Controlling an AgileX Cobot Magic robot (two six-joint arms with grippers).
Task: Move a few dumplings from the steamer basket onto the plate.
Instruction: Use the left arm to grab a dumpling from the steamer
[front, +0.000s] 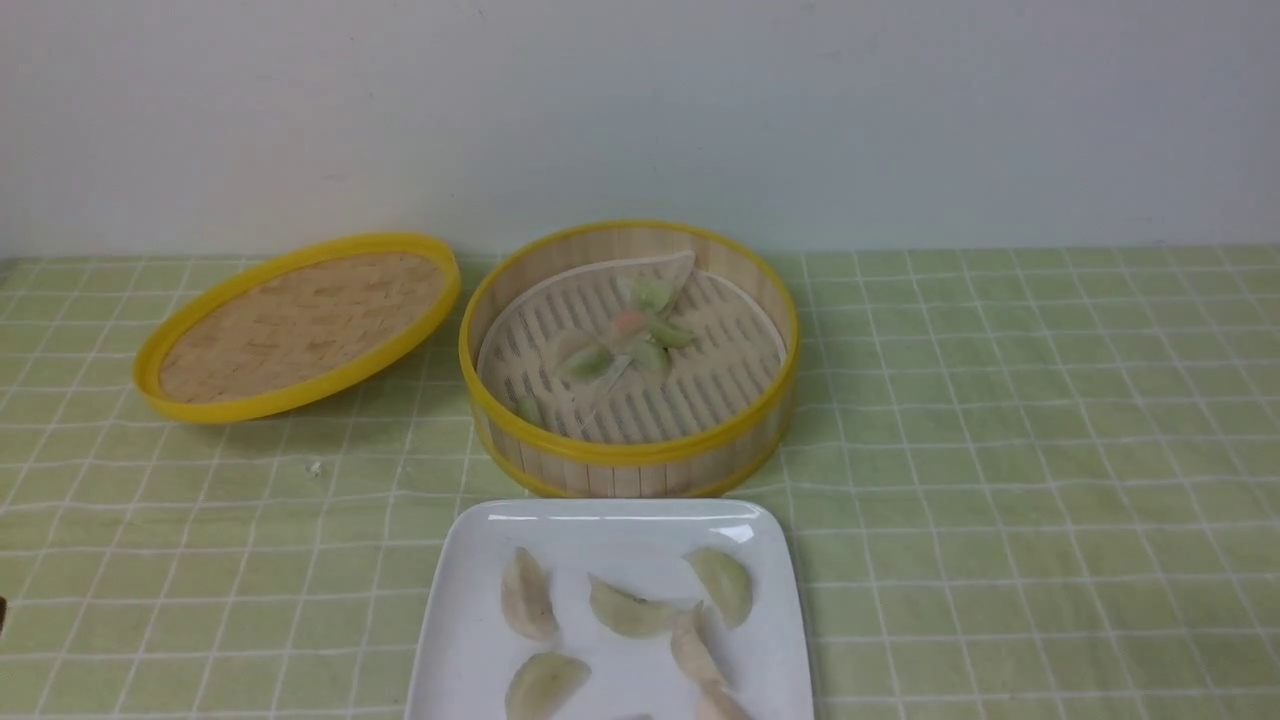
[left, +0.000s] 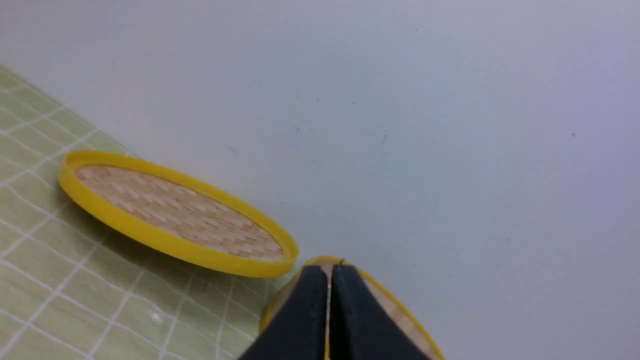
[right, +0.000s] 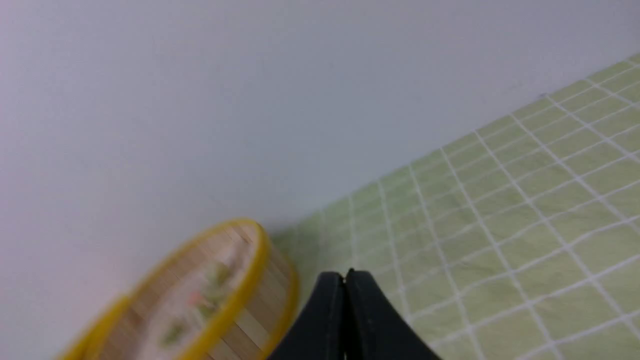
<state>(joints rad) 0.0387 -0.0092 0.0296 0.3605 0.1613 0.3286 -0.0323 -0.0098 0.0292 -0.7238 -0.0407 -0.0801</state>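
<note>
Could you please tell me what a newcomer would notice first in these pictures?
The yellow-rimmed steamer basket stands open mid-table, its white slotted liner showing. Just in front of it, nearer the robot, a white plate holds several pale dumplings. A woven lid sits tilted to the basket's left.

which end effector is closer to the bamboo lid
Left. The lid lies ahead of the left end effector; the right end effector sits across the steamer basket from it, lid out of view.
</note>
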